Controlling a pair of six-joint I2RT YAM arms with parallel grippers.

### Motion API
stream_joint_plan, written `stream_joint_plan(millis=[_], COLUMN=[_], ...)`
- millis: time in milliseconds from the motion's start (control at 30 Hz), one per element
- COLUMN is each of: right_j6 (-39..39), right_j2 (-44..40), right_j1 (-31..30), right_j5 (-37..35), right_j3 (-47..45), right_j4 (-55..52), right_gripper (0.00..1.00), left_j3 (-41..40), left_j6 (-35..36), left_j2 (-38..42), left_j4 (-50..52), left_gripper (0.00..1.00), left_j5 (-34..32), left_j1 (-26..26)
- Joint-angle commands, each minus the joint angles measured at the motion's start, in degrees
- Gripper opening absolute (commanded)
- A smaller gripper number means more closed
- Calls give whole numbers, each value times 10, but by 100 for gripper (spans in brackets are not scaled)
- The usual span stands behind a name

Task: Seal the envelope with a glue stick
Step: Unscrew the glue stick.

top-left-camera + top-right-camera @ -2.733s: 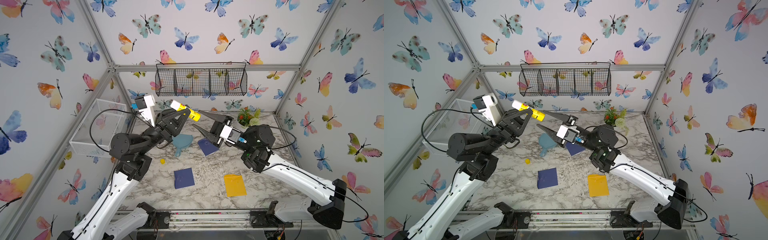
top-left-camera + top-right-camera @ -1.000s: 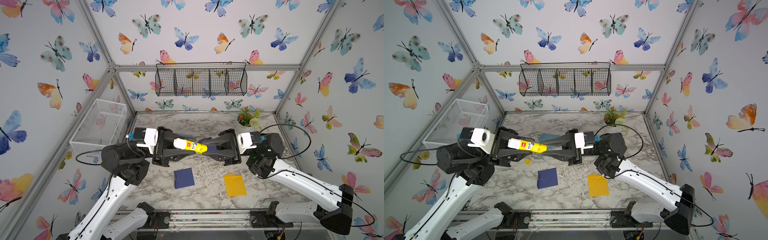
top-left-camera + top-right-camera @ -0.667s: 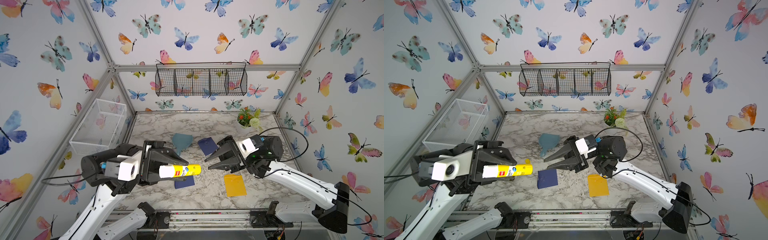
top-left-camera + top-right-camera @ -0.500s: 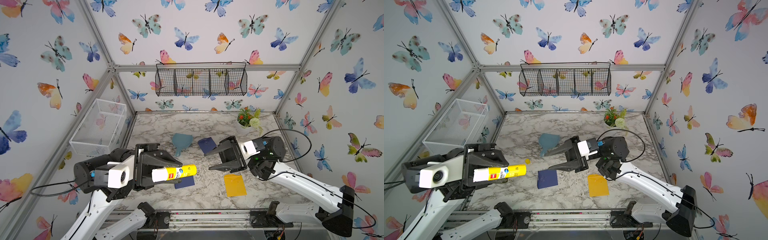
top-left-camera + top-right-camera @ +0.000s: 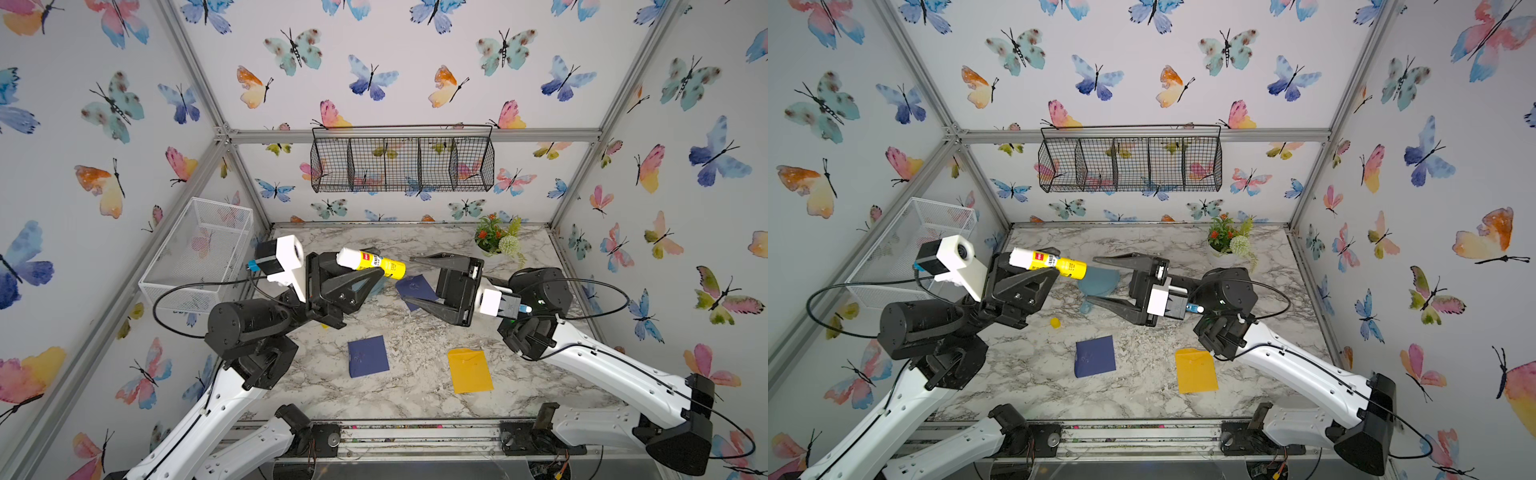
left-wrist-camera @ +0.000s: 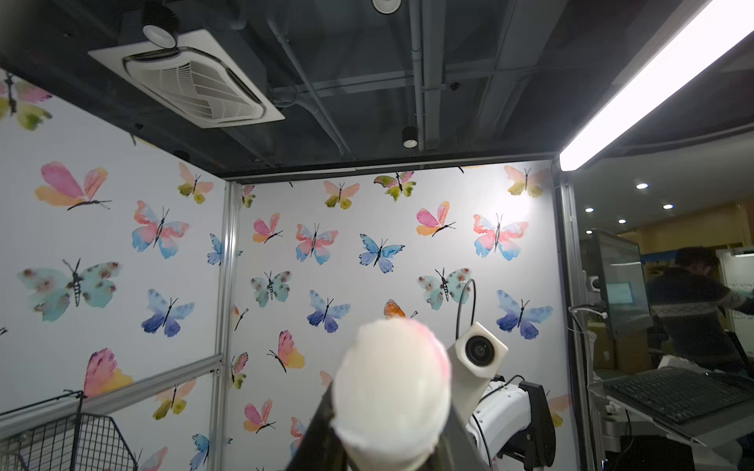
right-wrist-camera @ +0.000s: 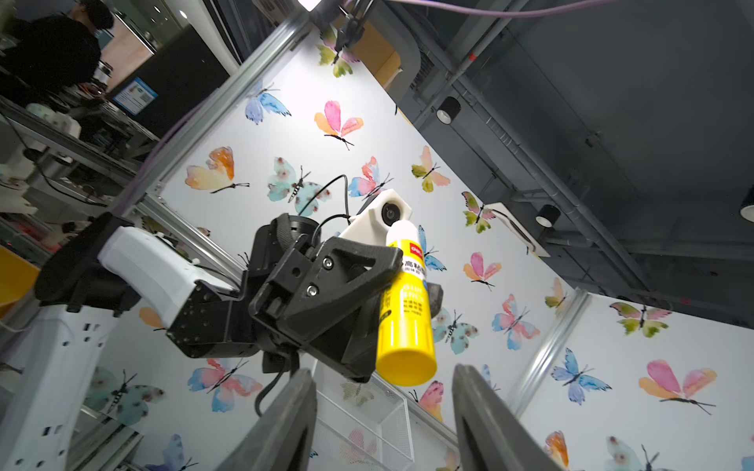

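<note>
The glue stick (image 5: 372, 262) (image 5: 1050, 262) (image 7: 406, 318) is a yellow tube with a white tip, held high above the table. My left gripper (image 5: 365, 268) (image 5: 1044, 266) is shut on its middle. The white tip (image 6: 391, 391) shows at the bottom centre of the left wrist view. My right gripper (image 5: 409, 279) (image 5: 1091, 279) (image 7: 381, 379) stands open, facing the tube's yellow base without touching it. Envelopes lie flat on the marble table (image 5: 415, 399): a dark blue one (image 5: 368, 356) (image 5: 1095, 356), a yellow one (image 5: 469, 370) (image 5: 1196, 370) and another dark blue one (image 5: 415, 289).
A small yellow cap (image 5: 1054, 322) lies on the table near the left arm. A white mesh bin (image 5: 199, 253) stands at the left wall. A black wire basket (image 5: 401, 164) hangs on the back wall. A potted plant (image 5: 496, 239) sits at the back right.
A second ago my right gripper was shut at the tube's yellow end; it has let go and opened. My left arm swung the stick down toward the front, then back up.
</note>
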State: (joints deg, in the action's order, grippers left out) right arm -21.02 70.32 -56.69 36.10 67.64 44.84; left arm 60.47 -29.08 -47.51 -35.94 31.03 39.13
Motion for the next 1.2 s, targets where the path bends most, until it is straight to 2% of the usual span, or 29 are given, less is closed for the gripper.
stream_joint_plan(millis=[0, 133, 333, 733, 1167], right_j6=[-88, -119, -136, -127, -138], right_j2=[18, 48, 79, 115, 140], right_j1=[0, 0, 0, 0, 0], right_j5=[-67, -98, -105, -75, -78], right_j3=[29, 51, 84, 130, 171], right_j4=[-8, -10, -19, -29, -76], right_gripper=[60, 60, 60, 57, 44], left_j3=[-6, -5, -9, -11, -4], left_j6=[-96, -119, -127, -136, -149], left_j2=[13, 12, 17, 8, -10], left_j4=[-15, 5, 26, 66, 81], left_gripper=[0, 0, 0, 0, 0], left_j5=[-100, -116, -133, -158, -158], left_j1=[2, 2, 2, 2, 2])
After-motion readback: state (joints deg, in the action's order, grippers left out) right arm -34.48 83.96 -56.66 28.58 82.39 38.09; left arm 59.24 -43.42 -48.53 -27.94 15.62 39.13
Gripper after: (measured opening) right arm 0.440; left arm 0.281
